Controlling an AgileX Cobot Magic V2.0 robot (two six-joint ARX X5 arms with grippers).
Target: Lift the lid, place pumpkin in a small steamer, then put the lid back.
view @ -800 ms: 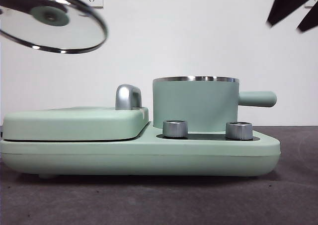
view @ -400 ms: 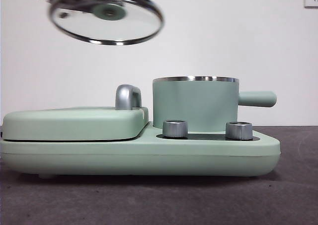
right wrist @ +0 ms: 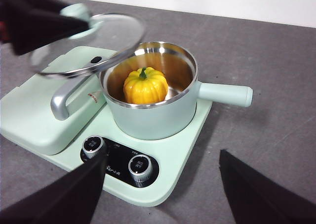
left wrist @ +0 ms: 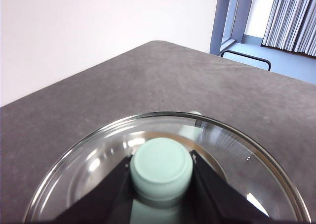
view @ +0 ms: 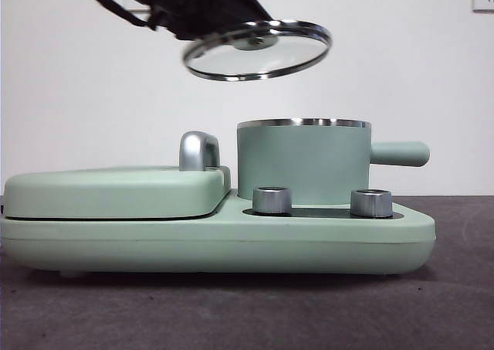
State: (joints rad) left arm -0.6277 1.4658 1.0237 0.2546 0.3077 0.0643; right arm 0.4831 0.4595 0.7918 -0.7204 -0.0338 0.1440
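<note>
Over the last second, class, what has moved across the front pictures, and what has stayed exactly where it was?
The lid, clamped by its knob in the left gripper, has travelled from the top left corner toward the pot; it now hangs tilted well above the pot's left side, not touching it. The right gripper, seen at the top right a second ago, has left the front view. The pot, its base and both dials have not moved.
</note>
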